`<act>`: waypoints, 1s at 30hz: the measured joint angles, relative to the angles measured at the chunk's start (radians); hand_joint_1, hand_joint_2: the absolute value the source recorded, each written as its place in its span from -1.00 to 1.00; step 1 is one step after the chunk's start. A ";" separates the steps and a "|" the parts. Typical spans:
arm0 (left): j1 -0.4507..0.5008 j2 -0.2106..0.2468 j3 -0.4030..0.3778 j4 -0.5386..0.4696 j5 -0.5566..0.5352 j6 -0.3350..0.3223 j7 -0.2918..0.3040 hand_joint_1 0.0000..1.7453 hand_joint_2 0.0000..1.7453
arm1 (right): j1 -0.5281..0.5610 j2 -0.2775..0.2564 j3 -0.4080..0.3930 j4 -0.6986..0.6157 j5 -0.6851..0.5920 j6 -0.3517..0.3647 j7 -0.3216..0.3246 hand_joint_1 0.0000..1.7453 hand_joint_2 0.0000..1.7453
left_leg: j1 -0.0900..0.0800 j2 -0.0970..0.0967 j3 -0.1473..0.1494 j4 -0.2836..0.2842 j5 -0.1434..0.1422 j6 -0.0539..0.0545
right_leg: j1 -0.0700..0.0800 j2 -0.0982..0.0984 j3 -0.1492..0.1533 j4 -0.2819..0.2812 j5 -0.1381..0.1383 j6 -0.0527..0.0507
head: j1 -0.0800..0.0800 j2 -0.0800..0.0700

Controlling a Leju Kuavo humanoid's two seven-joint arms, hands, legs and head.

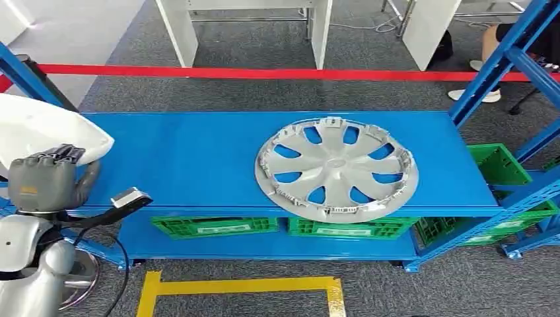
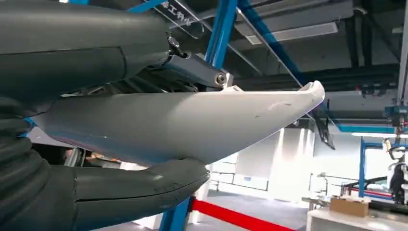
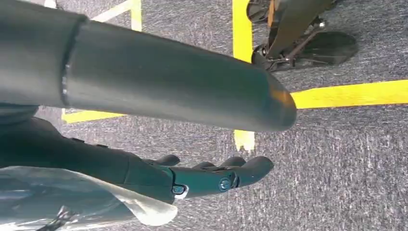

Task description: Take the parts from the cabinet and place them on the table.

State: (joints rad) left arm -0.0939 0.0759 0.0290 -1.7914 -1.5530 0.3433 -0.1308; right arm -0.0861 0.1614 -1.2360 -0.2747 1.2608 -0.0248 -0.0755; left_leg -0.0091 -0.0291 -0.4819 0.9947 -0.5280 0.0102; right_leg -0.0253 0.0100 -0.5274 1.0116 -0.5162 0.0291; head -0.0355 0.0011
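Nearest the head camera, the left hand (image 1: 45,181) gripped a white curved part (image 1: 49,135) at the lower left, its dark fingers (image 1: 63,154) over the part's upper face; in the left wrist view the thick grey thumb (image 2: 139,185) pressed under that same white part (image 2: 192,130) and the fingers lay along its top, so the part was clamped between them, raised off the shelf and beside its left end. Beyond it lay the blue shelf (image 1: 185,158) of the cabinet; a silver wheel cover (image 1: 337,168) rested flat on it, right of centre, its near edge reaching just past the shelf's front lip; green crates (image 1: 214,226) sat on the level below; a red tape line (image 1: 264,72) crossed the grey carpet behind. The right hand (image 3: 211,178) hung over grey carpet with yellow floor tape (image 3: 346,94), fingers extended side by side, holding nothing.
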 joint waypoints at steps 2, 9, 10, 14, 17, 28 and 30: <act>0.000 0.002 0.000 -0.004 -0.003 0.001 0.000 1.00 1.00 | 0.000 0.000 0.000 0.000 0.000 0.001 -0.001 -1.00 -1.00 | 0.000 0.000 0.000 0.000 0.000 0.000 | 0.000 0.000 0.000 0.000 0.000 0.000 | 0.000 0.000; 0.001 0.011 -0.014 -0.020 -0.014 0.003 0.021 1.00 1.00 | 0.000 0.000 0.000 0.003 0.000 0.003 -0.003 -1.00 -1.00 | 0.000 0.000 0.000 0.000 0.000 0.000 | 0.000 0.000 0.000 0.000 0.000 0.000 | 0.000 0.000; 0.001 0.013 -0.016 -0.022 -0.014 0.003 0.023 1.00 1.00 | 0.000 0.000 0.000 0.003 0.000 0.003 -0.003 -1.00 -1.00 | 0.000 0.000 0.000 0.000 0.000 0.000 | 0.000 0.000 0.000 0.000 0.000 0.000 | 0.000 0.000; 0.001 0.016 -0.022 -0.026 -0.013 -0.002 0.024 1.00 1.00 | -0.001 0.001 0.000 0.004 -0.001 0.003 -0.004 -1.00 -1.00 | 0.000 0.000 0.000 0.000 0.000 0.000 | 0.000 0.000 0.000 0.000 0.000 0.000 | 0.000 0.000; 0.001 0.012 -0.023 -0.026 0.016 -0.024 0.024 1.00 1.00 | -0.001 0.001 0.000 0.004 -0.003 0.003 -0.003 -1.00 -1.00 | 0.000 0.000 0.000 0.000 0.000 0.000 | 0.000 0.000 0.000 0.000 0.000 0.000 | 0.000 0.000; 0.018 0.015 -0.024 -0.022 0.032 -0.051 0.012 1.00 1.00 | -0.001 0.008 0.000 0.004 -0.001 0.003 -0.002 -1.00 -1.00 | 0.000 0.000 0.000 0.000 0.000 0.000 | 0.000 0.000 0.000 0.000 0.000 0.000 | 0.000 0.000; 0.031 0.022 -0.022 -0.022 0.032 -0.045 0.013 1.00 1.00 | -0.001 0.012 0.000 0.005 0.007 0.003 -0.002 -1.00 -1.00 | 0.000 0.000 -0.001 0.000 0.000 0.000 | 0.000 0.000 0.000 0.000 0.000 0.000 | 0.000 0.000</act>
State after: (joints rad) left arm -0.0634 0.0981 0.0069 -1.8135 -1.5206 0.2983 -0.1183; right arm -0.0874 0.1736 -1.2360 -0.2701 1.2677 -0.0221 -0.0778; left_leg -0.0090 -0.0291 -0.4824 0.9946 -0.5280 0.0102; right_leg -0.0253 0.0101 -0.5274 1.0117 -0.5163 0.0291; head -0.0355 0.0011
